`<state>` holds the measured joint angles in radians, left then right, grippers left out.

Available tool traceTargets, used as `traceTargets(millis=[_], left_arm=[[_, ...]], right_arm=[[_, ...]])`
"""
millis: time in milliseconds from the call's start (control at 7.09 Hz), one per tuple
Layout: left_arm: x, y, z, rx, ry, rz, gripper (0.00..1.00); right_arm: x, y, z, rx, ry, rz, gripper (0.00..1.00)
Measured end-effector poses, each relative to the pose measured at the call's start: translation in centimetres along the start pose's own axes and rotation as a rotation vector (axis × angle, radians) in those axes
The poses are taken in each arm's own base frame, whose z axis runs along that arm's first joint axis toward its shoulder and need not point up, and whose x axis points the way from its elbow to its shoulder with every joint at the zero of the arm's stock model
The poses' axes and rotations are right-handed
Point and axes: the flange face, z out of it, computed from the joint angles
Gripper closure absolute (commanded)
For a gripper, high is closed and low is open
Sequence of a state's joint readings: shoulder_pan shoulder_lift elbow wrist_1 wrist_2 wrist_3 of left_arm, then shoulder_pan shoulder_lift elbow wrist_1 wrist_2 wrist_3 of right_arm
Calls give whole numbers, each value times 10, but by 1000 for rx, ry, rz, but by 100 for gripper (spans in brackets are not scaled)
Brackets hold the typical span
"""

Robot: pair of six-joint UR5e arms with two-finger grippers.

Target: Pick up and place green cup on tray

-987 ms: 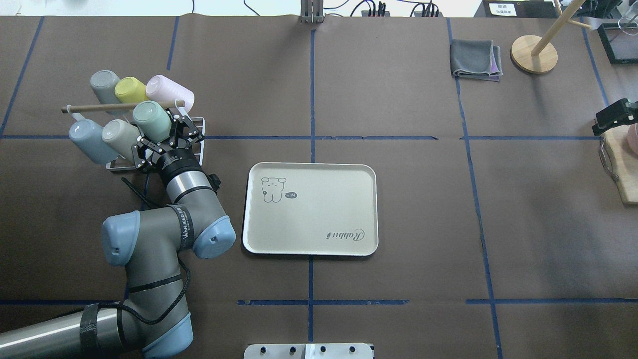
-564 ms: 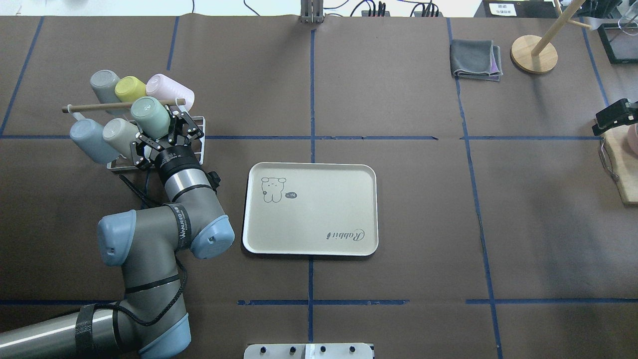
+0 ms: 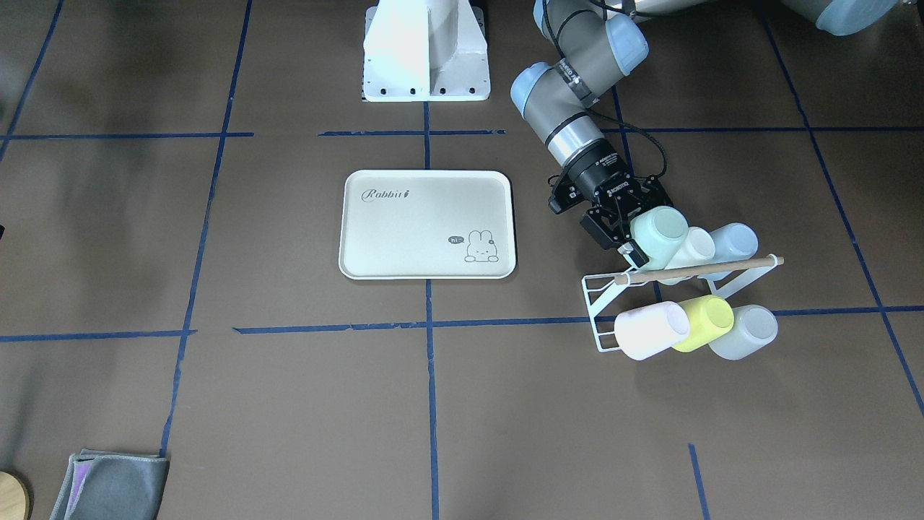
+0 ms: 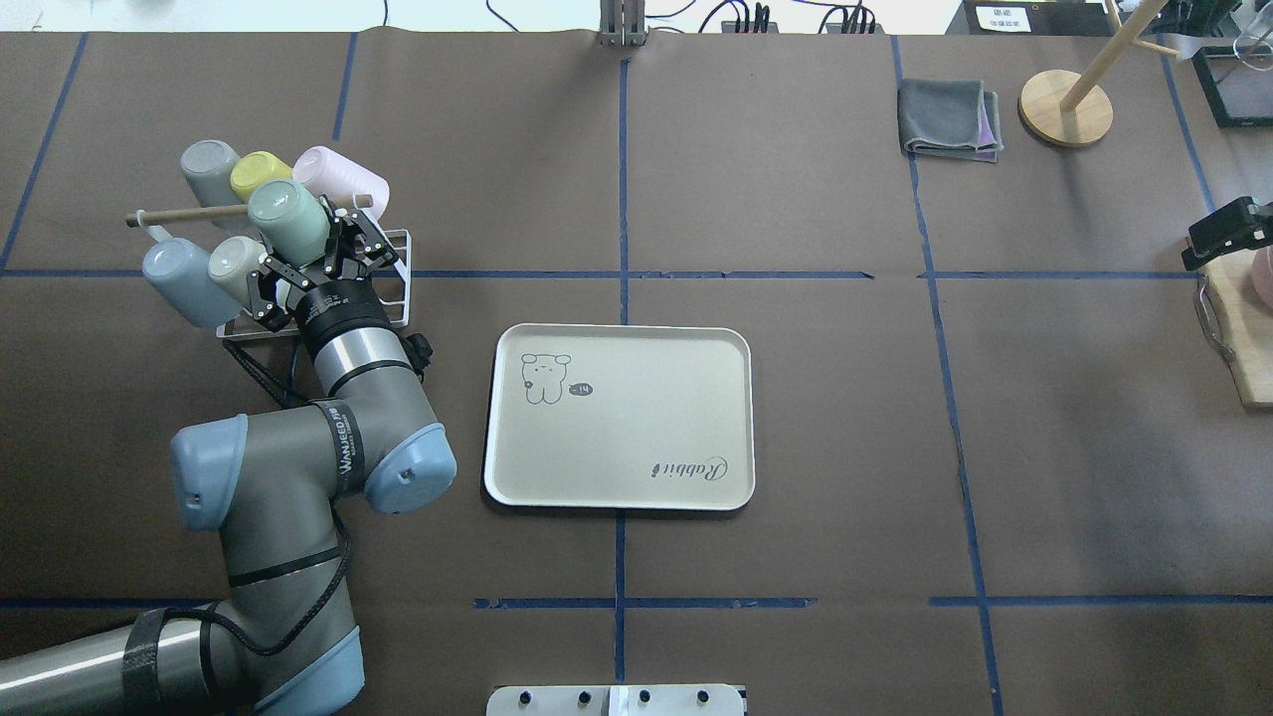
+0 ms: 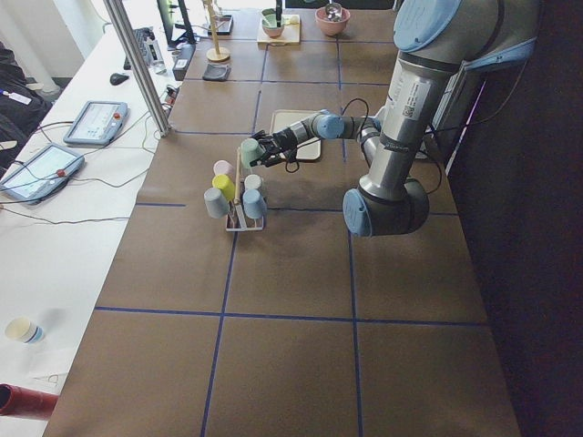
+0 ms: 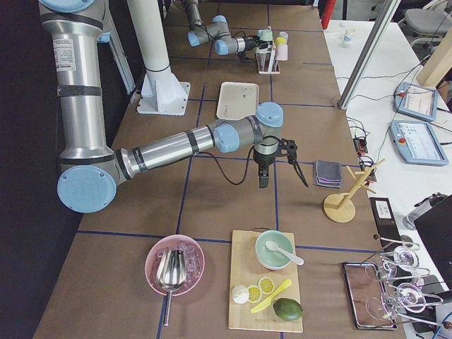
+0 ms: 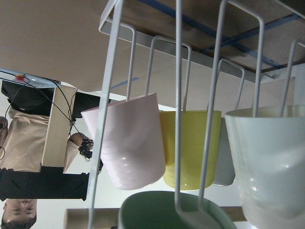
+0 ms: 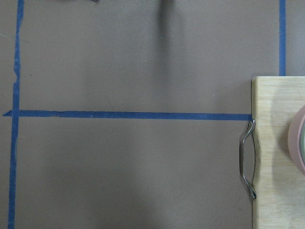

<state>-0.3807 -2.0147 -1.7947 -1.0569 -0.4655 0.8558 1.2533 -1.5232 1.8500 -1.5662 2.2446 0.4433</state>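
Note:
The pale green cup (image 4: 288,216) hangs tilted, base up, over the white wire rack (image 4: 396,298), and my left gripper (image 4: 310,254) is shut on it near the rim. From the front, the green cup (image 3: 658,230) sits above the rack's wooden dowel (image 3: 707,269). The left wrist view shows only its green rim (image 7: 167,212) among the rack wires. The cream tray (image 4: 636,428) with the "Rabbit" script lies flat at the table's middle, right of the rack. My right gripper (image 4: 1228,234) shows only partly at the right edge; it is open.
Pink (image 4: 343,179), yellow (image 4: 261,176), grey (image 4: 209,169), blue (image 4: 179,278) and off-white (image 4: 237,267) cups lean on the rack. A folded grey cloth (image 4: 950,119) and a wooden stand (image 4: 1064,107) sit far right. A cutting board (image 4: 1248,328) is at the right edge.
My left gripper has raised the green cup slightly over the rack. The right arm and tray have not moved.

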Motion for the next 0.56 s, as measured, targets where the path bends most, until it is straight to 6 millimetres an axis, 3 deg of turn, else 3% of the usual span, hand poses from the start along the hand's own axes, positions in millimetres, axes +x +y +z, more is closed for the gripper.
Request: traceTargets(millis=[282, 564], left_arm=[[9, 20, -4, 8, -11, 3, 59], [3, 45, -11, 19, -26, -16, 57]], right_arm=[[0, 0, 0, 0, 0, 0, 0], [0, 0, 0, 1, 0, -1, 0]])
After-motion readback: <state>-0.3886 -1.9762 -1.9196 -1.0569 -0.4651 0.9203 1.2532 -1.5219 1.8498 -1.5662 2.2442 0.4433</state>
